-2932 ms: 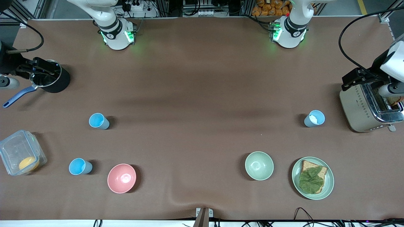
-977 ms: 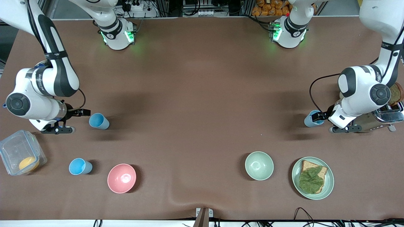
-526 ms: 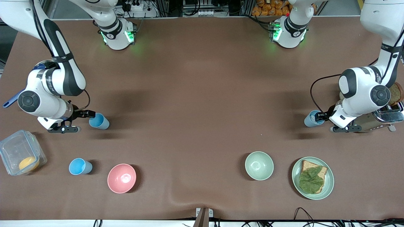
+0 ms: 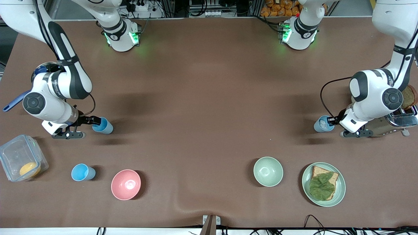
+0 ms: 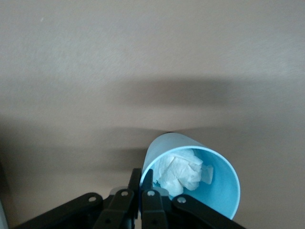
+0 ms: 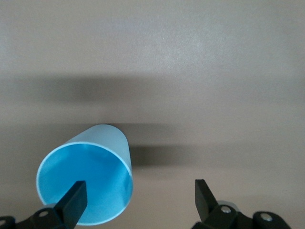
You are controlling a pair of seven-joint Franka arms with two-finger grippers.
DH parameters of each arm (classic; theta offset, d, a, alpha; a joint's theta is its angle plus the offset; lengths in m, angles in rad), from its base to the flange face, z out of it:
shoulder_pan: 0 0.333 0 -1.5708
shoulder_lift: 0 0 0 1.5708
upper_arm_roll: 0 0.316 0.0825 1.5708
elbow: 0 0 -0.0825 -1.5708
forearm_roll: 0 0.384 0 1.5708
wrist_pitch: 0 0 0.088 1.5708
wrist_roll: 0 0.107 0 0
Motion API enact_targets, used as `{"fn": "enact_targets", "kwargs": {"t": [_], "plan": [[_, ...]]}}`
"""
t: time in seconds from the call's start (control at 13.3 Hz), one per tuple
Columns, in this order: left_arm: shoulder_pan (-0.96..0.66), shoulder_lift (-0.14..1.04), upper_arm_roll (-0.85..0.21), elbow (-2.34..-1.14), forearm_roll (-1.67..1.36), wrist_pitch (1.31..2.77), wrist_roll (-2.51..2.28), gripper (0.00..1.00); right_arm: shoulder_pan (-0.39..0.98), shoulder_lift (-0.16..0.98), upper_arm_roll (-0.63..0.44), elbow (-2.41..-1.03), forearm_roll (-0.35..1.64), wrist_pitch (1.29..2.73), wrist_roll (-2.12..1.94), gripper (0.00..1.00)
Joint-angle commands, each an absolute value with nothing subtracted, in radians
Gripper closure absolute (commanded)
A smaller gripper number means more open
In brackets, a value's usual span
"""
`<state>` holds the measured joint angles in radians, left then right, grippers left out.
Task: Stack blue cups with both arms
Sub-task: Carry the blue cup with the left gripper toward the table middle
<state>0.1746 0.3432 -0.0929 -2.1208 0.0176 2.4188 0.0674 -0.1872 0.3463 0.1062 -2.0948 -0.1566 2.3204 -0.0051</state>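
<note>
left end effector [image 4: 330, 121] pinching rim of paper-stuffed blue cup [image 4: 321, 124], right end effector [image 4: 88, 125] spread wide, one finger inside empty blue cup [image 4: 102, 126]

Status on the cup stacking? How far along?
Done: nothing stacked; three blue cups stand apart.
In hand: left gripper has its jaws pinched on the rim of the tissue cup. Right gripper is open, one finger inside the empty cup, not yet closed.
Left: close, lift, nest. The third cup beside the pink bowl is untouched.

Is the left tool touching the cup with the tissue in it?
Touching. In the left wrist view the left tool is shut on the cup's rim, its fingers pinching the wall.
</note>
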Motion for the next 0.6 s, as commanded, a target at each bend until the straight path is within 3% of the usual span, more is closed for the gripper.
{"fn": "enact_targets", "kwargs": {"t": [0.0,0.15,0.3,0.38,0.53], "plan": [[0.173,0.276,-0.168,-2.112,0.011,2.408,0.077,1.0,-0.195,0.373,0.115,-2.103,-0.173,2.355,0.005,0.0],[0.173,0.264,-0.256,-2.076,-0.002,2.402,0.0,1.0,-0.193,0.387,0.115,-2.118,-0.175,2.387,0.005,0.05],[0.172,0.267,-0.355,-2.037,0.0,2.387,-0.15,1.0,-0.195,0.388,0.115,-2.141,-0.175,2.433,0.005,0.79],[0.172,0.271,-0.409,-2.016,0.0,2.376,-0.24,1.0,-0.195,0.388,0.115,-2.143,-0.173,2.436,0.005,0.98],[0.161,0.282,-0.495,-1.985,0.0,2.356,-0.41,1.0,-0.195,0.385,0.115,-2.141,-0.175,2.43,0.003,1.0]]}}
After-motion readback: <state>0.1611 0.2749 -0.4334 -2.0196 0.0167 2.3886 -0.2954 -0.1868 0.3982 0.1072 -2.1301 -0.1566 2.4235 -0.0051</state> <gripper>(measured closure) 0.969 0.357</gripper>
